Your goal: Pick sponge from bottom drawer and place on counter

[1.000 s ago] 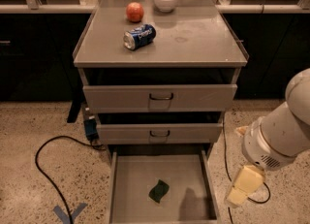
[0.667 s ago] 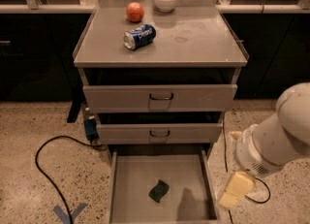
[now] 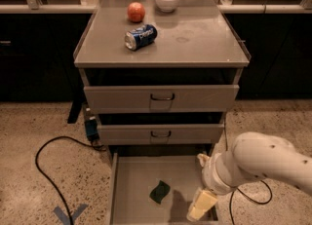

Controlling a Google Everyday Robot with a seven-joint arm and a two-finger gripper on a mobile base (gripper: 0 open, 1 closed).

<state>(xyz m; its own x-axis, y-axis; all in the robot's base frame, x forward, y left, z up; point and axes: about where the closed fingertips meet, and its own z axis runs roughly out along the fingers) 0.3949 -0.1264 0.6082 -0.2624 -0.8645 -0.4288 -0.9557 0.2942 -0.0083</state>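
The cream plastic tool [image 3: 201, 206] hangs over the right edge of the open drawer [image 3: 136, 180]; it is wide open. At its 9 o'clock, the wavy dark green sponge [image 3: 160, 192] lies flat on smooth grey metal. On the matte desk [image 3: 195, 39], a blue can [image 3: 141, 37] lies on its side.

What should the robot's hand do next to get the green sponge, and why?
Probably slide a little toward the picture's left until it is above the sponge. The gripper hangs over the right side of the open bottom drawer, beside the sponge, not over it.
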